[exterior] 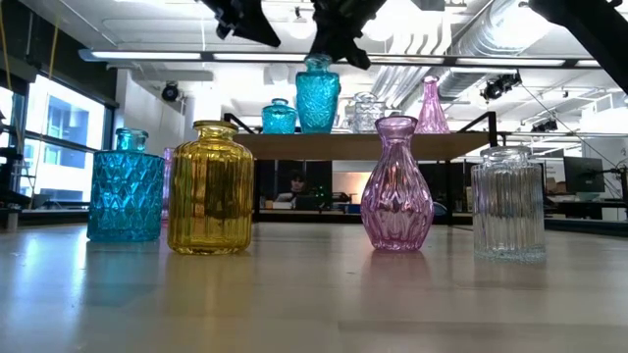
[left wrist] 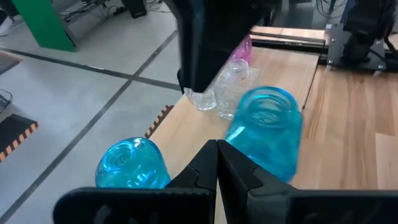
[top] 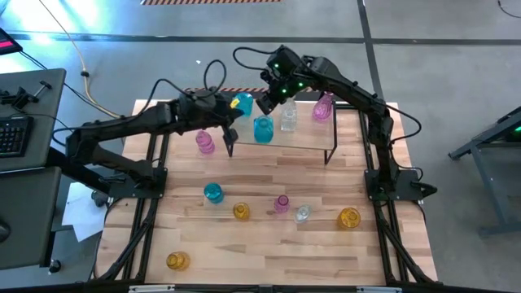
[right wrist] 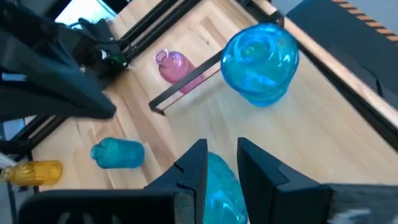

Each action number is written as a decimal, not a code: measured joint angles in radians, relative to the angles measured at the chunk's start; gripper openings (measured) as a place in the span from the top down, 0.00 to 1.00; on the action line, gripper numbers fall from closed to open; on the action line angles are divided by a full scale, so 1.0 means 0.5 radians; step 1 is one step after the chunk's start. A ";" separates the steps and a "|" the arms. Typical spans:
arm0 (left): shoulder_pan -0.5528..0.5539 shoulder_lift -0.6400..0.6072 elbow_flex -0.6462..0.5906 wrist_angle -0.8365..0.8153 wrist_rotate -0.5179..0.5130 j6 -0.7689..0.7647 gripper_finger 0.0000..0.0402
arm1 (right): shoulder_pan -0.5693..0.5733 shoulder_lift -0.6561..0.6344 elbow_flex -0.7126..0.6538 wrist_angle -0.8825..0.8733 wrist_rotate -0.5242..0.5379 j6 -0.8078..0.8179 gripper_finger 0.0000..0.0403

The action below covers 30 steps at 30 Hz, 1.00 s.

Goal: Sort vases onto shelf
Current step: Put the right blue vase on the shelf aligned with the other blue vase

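The shelf [top: 309, 140] stands at the table's far middle. On its board rest a round teal vase [top: 242, 103], a taller teal vase [top: 263, 129], a clear vase [top: 288, 120] and a pink vase [top: 324, 106], each on its base. My right gripper [top: 267, 102] hangs over the shelf, close to the top of the taller teal vase [left wrist: 267, 130], whose mouth shows with no finger in it. Its fingers [right wrist: 222, 152] stand a little apart, so it is open, and that vase [right wrist: 221, 186] shows through the gap. My left gripper [left wrist: 217, 160] is shut on nothing, raised at the shelf's left end near the round teal vase [left wrist: 134, 165].
More vases stand on the tabletop: a pink one [top: 204, 142] beside the shelf's left leg, then teal [top: 213, 193], yellow [top: 241, 212], pink [top: 282, 203], clear [top: 302, 213] and yellow [top: 349, 217] in a row. Another yellow one [top: 177, 260] stands near the front left corner.
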State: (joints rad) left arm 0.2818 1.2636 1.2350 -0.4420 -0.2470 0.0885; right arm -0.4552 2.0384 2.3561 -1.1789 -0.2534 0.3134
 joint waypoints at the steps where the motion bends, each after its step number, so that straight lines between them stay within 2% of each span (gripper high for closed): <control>1: 0.001 -0.006 0.000 0.000 0.000 -0.005 1.00 | 0.006 0.000 0.000 -0.004 -0.003 0.000 0.83; 9: 0.001 -0.005 0.000 -0.001 0.002 -0.015 1.00 | 0.026 0.000 0.000 -0.009 0.053 0.000 0.83; 14: 0.001 -0.005 0.000 -0.002 0.002 -0.056 1.00 | 0.039 -0.028 -0.001 -0.023 0.204 -0.002 0.86; 21: -0.002 -0.012 -0.001 -0.025 0.041 -0.098 1.00 | 0.159 -0.283 -0.001 -0.111 0.760 -0.051 0.99; 30: 0.010 -0.254 -0.002 -0.052 0.060 -0.170 1.00 | 0.646 -0.557 -0.117 -0.302 1.504 0.217 1.00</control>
State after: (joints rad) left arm 0.2870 1.1367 1.2339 -0.4682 -0.2171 0.0036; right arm -0.1324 1.7599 2.2977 -1.3297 0.4986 0.4219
